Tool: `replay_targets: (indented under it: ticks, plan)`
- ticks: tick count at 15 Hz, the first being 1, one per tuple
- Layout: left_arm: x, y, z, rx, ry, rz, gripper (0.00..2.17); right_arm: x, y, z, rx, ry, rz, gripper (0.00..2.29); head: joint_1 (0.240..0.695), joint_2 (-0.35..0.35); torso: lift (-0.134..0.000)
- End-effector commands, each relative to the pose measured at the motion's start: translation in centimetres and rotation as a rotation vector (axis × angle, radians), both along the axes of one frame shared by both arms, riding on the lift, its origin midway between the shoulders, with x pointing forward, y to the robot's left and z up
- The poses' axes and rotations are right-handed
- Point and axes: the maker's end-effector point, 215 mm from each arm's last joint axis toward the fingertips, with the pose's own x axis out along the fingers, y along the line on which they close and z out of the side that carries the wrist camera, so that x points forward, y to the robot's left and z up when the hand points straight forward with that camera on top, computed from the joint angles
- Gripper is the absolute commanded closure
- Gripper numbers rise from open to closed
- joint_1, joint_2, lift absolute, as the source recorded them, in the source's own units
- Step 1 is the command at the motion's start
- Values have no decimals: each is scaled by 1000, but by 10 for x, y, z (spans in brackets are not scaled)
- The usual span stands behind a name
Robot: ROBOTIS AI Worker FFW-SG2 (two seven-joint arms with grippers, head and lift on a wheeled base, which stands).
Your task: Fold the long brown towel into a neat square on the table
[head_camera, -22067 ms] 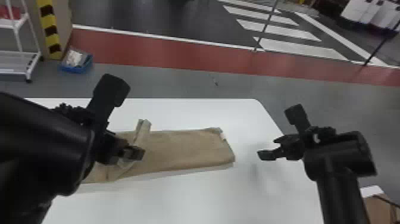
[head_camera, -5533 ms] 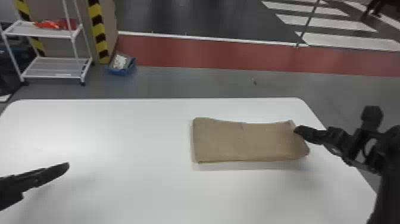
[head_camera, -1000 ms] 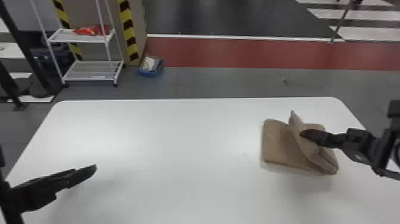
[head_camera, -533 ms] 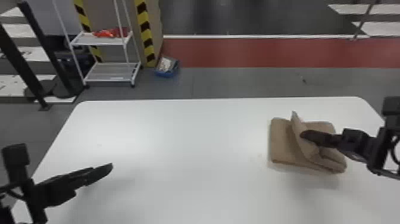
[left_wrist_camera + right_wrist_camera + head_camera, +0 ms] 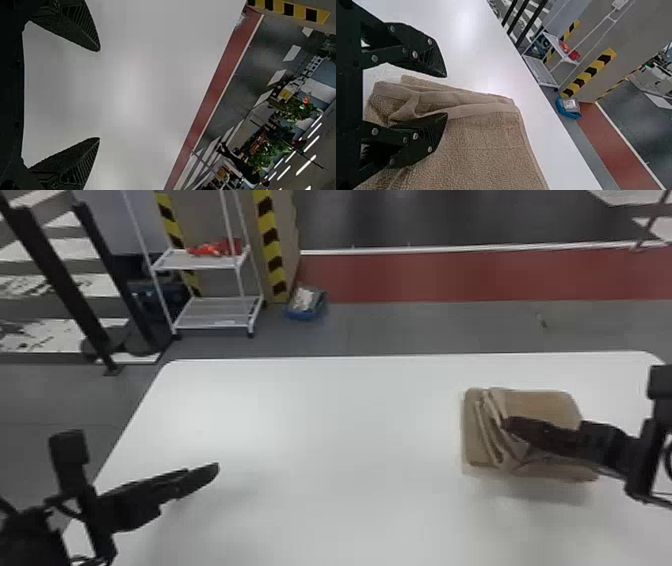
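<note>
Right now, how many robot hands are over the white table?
2: the left gripper, open above the left part of the table, and the right gripper, open at the brown towel.

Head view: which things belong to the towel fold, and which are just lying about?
Job:
- brown towel, partly folded
- white table under it
- right end effector, open at the towel's folds
- left end effector, open, away from the towel

Just about:
- white rack
- red item on its upper shelf
- blue bin on the floor
</note>
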Motion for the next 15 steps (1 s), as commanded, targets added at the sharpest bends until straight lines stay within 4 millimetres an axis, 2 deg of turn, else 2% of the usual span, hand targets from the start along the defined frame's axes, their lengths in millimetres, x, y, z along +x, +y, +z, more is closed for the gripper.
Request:
replay_targets:
  ticks: [1,4,6,7,8,9,11,12,15]
  plan:
    - [0,1,0,0,0,1,83,-2,-2,15,55,-39,-9,22,695,121,-124]
    - [0,1,0,0,0,1,83,7,-20,41,110,-102,-55,36,695,120,-124]
    - [-1,0,-1,0,2,0,83,14,-32,40,66,-107,-91,97,695,109,-124]
    - [-1,0,-1,1,3,0,83,18,-35,39,40,-120,-99,221,695,93,-124]
    - [-1,0,-1,1,3,0,83,22,-36,35,16,-123,-103,441,695,88,-124]
    - [-1,0,-1,-1,5,-1,83,28,-43,30,-38,-131,-118,829,695,83,-124]
    - [-2,1,-1,0,3,1,87,40,-51,20,-142,-124,-142,1973,695,75,-124]
    - [-2,1,-1,0,3,1,87,43,-51,9,-203,-101,-143,2135,695,66,-124]
    - [-2,1,-1,1,3,1,87,50,-25,-13,-324,-87,-68,2196,695,60,-124]
